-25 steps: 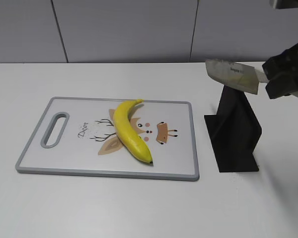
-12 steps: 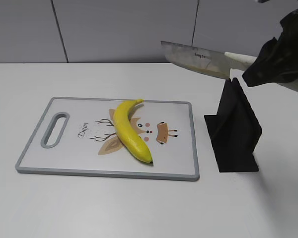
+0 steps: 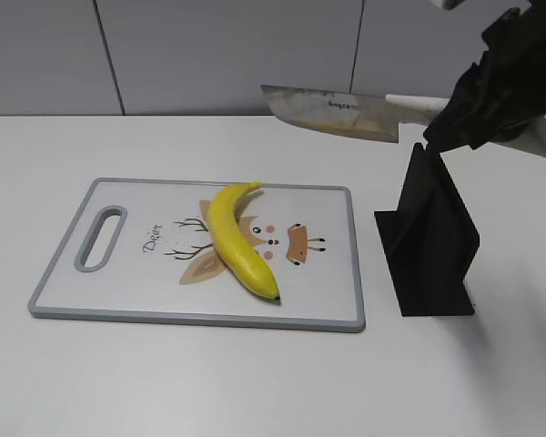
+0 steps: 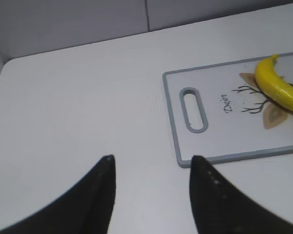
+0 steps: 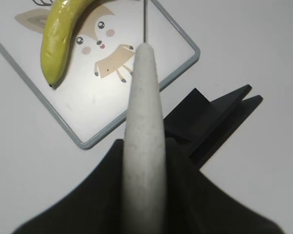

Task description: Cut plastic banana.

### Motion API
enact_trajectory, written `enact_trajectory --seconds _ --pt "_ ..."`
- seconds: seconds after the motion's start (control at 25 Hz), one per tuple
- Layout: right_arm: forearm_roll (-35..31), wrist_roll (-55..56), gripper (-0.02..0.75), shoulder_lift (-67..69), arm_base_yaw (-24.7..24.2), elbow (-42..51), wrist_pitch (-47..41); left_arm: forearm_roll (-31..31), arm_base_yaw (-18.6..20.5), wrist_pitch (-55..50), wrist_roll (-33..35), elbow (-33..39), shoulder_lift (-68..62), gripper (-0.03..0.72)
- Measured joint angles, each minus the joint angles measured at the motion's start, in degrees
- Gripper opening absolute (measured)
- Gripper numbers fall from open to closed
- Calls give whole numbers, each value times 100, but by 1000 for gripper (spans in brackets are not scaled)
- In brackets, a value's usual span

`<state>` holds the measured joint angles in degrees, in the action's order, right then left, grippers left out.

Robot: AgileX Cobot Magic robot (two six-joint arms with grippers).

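Leftward went knife (image 3: 332, 113), clamped in right tool (image 3: 478, 114); glossy yellow banana (image 3: 234, 238) whole.

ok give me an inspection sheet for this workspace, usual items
surface: white table, bare where visible
job's things: banana whole, lying on the cutting board; knife in the air beyond the board's far right corner, blade level
clutter: black knife stand right of the board, no knife in it
grippers: right gripper shut on the knife's white handle; left gripper open over the table near the board's handle end, holding nothing
cables: nothing seen
surroundings: grey panelled wall behind the table
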<state>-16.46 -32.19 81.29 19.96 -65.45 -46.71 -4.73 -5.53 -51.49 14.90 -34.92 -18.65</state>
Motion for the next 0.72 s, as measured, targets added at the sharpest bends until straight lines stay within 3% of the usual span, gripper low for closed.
enact_trajectory --seconds 0.4,0.72 --pt "-667 -1851 181 386 0 -157 -172 -170 -780 353 1231 -1289 -2084 482" --pt "-1316 -2961 181 480 0 -216 -110 -1490 -805 426 3812 -2501 -3880 482"
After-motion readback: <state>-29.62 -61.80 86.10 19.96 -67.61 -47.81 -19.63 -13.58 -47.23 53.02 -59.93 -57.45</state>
